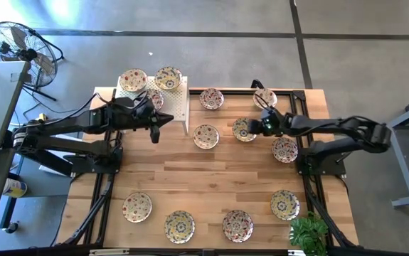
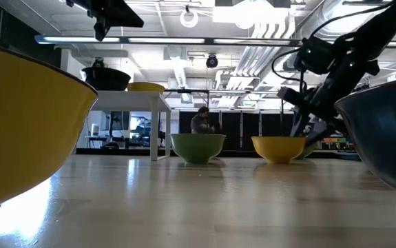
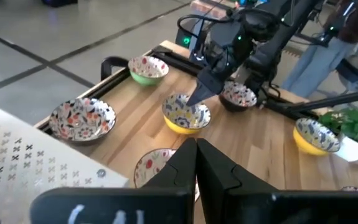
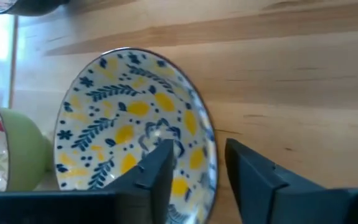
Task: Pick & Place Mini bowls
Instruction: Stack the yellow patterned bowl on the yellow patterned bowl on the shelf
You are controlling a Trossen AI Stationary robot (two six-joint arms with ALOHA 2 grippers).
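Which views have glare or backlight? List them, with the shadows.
Low view: backlit by ceiling lights, so the arms are dark silhouettes, and glare streaks the table under the near yellow bowl. Right wrist view: even light, with a small gleam on the blue-and-yellow bowl. High view: even light, soft shadows beside the bowls.

Bright overhead light — tabletop point(image 2: 204, 200) glare

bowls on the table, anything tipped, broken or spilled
Nothing stands out. The bowls on the table sit upright and apart, and three more sit on the white stand. The right gripper has its fingers astride the rim of a yellow-and-blue bowl, which looks whole and level.
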